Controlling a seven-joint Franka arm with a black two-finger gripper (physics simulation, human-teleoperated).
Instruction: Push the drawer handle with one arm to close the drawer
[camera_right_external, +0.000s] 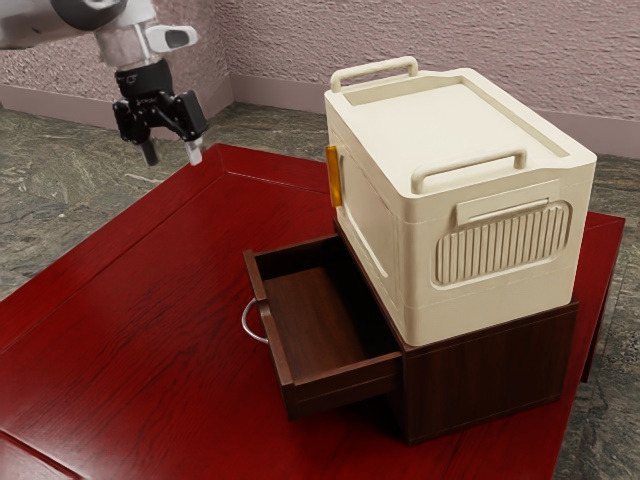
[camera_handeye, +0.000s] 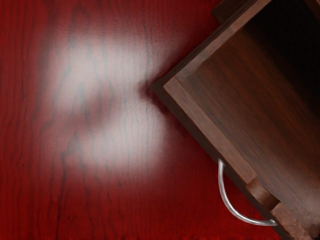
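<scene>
Drawer of the dark wooden cabinet stands well out over the red surface, its front facing the exterior view's left, so the closing is yet to be done. The cabinet sits toward the surface's edge at the exterior view's right, with a cream box on top. The curved metal handle is fixed to the middle of the drawer's front, and nothing touches it. The fingers are parted with a gap between them and nothing held, up in the air by the surface's far corner, well apart from the handle. As I judge it, the whole job is left: come down and across to the outer side of the handle, make contact, then push straight toward the cabinet until the front meets it. Bringing the fingers together first would probably give a firmer pushing end. A push off to one side could make the drawer bind, and one too high could slip over the rim, so I'd aim low and central.
</scene>
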